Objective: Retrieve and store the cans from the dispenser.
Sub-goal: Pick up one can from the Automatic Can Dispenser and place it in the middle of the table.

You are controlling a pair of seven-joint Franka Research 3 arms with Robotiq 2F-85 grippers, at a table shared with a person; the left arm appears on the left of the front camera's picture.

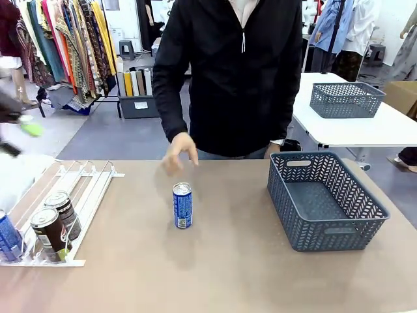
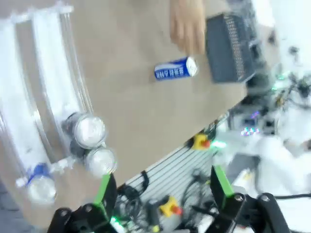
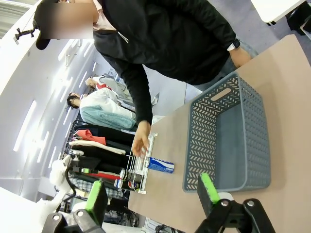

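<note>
A slim blue can (image 1: 182, 205) stands upright on the tan table, just below the person's hand (image 1: 179, 153). The white wire dispenser (image 1: 85, 182) lies at the left, with two dark cans (image 1: 49, 233) (image 1: 66, 213) and a blue can (image 1: 8, 238) at its low end. My left gripper (image 1: 21, 127) is a blur at the left edge, above the dispenser. In the left wrist view this gripper (image 2: 163, 187) is open and empty, high over the dispenser (image 2: 48, 92), its cans (image 2: 90, 130) and the lone blue can (image 2: 176, 69). My right gripper (image 3: 151, 191) is open and empty, off from the table.
A grey lattice basket (image 1: 326, 199) sits empty at the table's right, also seen from the right wrist (image 3: 233, 136). The person stands at the far edge. A second table with another grey basket (image 1: 345, 99) stands behind.
</note>
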